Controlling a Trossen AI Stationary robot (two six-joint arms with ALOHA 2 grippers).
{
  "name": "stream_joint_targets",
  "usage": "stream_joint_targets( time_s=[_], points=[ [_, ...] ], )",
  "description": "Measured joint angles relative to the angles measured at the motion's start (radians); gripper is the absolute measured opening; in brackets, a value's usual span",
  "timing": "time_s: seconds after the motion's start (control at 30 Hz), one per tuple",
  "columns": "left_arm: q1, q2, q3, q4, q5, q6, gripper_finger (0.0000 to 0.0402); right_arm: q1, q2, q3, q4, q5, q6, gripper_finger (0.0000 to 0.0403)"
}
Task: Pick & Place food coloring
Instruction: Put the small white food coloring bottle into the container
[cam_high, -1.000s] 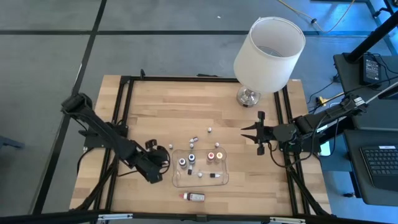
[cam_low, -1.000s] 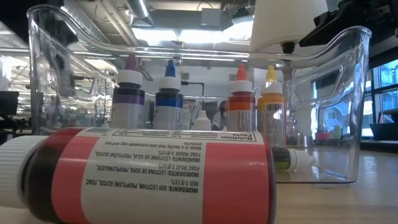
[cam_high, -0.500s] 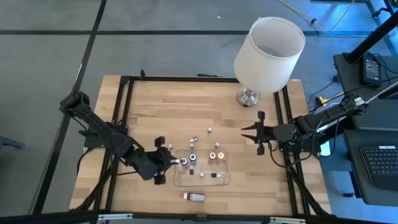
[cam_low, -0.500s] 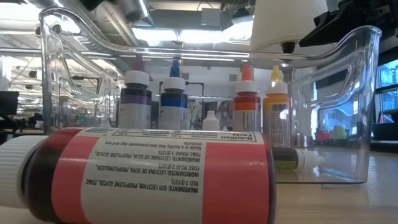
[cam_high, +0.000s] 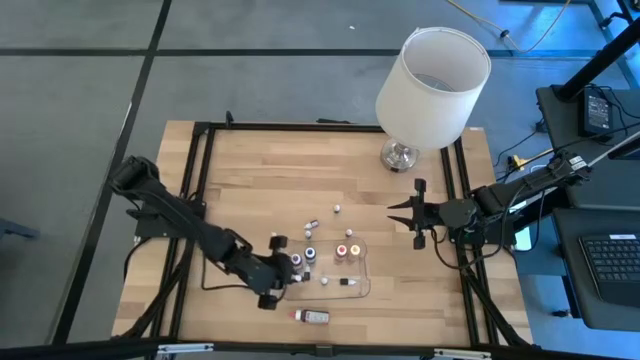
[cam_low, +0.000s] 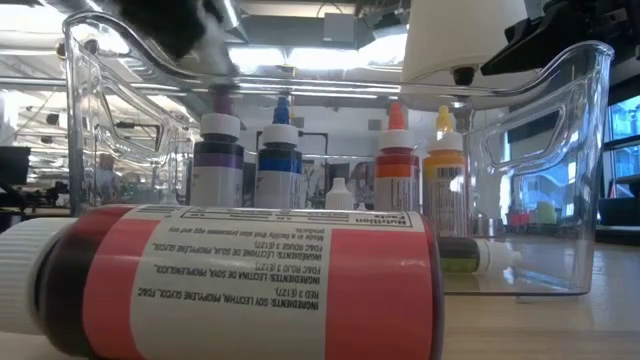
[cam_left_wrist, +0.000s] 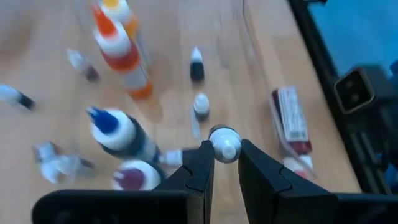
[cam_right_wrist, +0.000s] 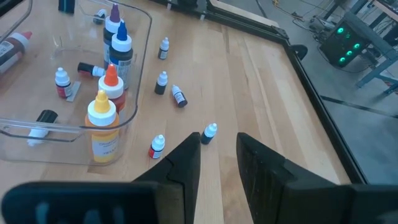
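Note:
My left gripper (cam_left_wrist: 224, 154) hovers over the left end of the clear tray (cam_high: 352, 291) and is shut on a tiny white-capped food coloring bottle (cam_left_wrist: 224, 144). Only the bottle's cap end shows. In the low view this gripper (cam_low: 170, 25) is a dark blur above the tray rim. More tiny bottles lie on the tray floor (cam_left_wrist: 198, 65) and on the wood beyond the tray (cam_high: 313, 222), (cam_high: 338, 209). My right gripper (cam_right_wrist: 217, 149) waits open at the table's right edge (cam_high: 408, 211), touching nothing. My left gripper pinches the tiny bottle between its two fingers (cam_left_wrist: 202, 163), just below the white cap (cam_left_wrist: 225, 149). The fingers come from above, pointing down into the tray. The cap faces the wrist camera and hides the body, but the bottle is lifted clear.
Four taller dropper bottles stand upright in the tray: purple (cam_low: 218, 160), blue (cam_low: 278, 160), orange-red (cam_low: 396, 165) and yellow (cam_low: 444, 170). A larger red-labelled bottle (cam_high: 312, 316) lies on its side near the table's near edge. A white-shaded lamp (cam_high: 432, 75) stands at the far right.
My left gripper has travelled toward the table's right, from beside the tray's left end to over that end, and slightly toward the near edge. The tray slid a little to the right early in that move.

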Motion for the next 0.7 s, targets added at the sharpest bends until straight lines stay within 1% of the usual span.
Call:
stream_joint_targets(
  time_s=[0.13, 0.23, 0.43, 0.7],
  points=[
    [0.011, 0.058, 0.0, 0.0, 0.057, -0.046, 0.0055, 0.0, 0.0, 0.0, 0.0, 0.0, 0.0, 0.0107],
    [0.017, 0.091, 0.0, 0.0, 0.087, -0.048, 0.0058, 0.0, 0.0, 0.0, 0.0, 0.0, 0.0, 0.0107],
    [0.018, 0.124, 0.0, -0.001, 0.092, -0.05, 0.007, 0.0, 0.0, 0.0, 0.0, 0.0, 0.0, 0.0107],
    [0.017, 0.121, -0.001, 0.0, 0.096, -0.048, 0.0078, 0.0, 0.0, 0.0, 0.0, 0.0, 0.0, 0.0107]
  ],
)
